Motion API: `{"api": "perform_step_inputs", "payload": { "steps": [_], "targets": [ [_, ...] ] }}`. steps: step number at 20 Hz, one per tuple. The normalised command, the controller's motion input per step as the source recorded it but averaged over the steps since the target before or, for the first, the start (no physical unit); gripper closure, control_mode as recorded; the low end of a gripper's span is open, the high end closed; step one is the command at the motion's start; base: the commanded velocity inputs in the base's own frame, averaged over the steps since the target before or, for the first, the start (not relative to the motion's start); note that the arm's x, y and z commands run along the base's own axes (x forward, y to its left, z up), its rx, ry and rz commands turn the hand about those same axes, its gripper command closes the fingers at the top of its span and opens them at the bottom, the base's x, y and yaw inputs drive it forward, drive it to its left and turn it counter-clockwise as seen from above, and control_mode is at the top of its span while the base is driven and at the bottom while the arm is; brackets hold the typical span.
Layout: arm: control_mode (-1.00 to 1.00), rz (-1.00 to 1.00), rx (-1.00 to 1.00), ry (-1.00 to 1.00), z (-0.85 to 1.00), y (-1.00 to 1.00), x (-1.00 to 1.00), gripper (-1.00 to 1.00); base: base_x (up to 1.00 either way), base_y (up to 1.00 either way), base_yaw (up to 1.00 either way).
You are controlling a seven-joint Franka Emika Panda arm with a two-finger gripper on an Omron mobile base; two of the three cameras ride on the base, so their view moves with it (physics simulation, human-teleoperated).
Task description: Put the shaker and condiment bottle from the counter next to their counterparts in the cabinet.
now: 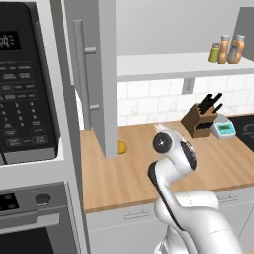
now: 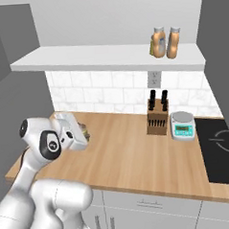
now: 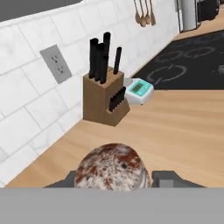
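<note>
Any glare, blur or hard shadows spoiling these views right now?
Left base view: even light, no glare, microwave keypad too soft to read. Right base view: faint shadow under the shelf. Hand view: knife block sharp, speckled cap close and slightly soft.

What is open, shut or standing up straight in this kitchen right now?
Cabinet door: open.
Microwave: shut.
Shelf shaker: upright.
Left orange bottle: upright.
Right orange bottle: upright.
Knife block: upright, knives in.
Gripper: fingers either side of a speckled cap, grip unclear.
</note>
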Motion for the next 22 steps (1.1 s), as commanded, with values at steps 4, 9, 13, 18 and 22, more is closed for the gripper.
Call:
{"api": "perform_step_inputs", "payload": {
  "steps": [4, 9, 13, 18, 22],
  "targets": [
    [-1.00, 0.12, 0.00, -0.05, 0.36, -0.28, -0.53, 1.00, 0.00, 0.00, 0.00],
    [-1.00, 0.05, 0.00, 0.00, 0.45, -0.19, -0.46, 1.00, 0.00, 0.00, 0.00],
    [-1.00, 0.03, 0.00, 0.00, 0.48, -0.31, -0.54, 1.00, 0.00, 0.00, 0.00],
    [-1.00, 0.02, 0.00, 0.00, 0.46, -0.17, -0.30, 1.00, 0.00, 0.00, 0.00],
    [-1.00, 0.01, -0.01, 0.00, 0.39, -0.10, -0.26, 1.00, 0.00, 0.00, 0.00]
  ]
}}
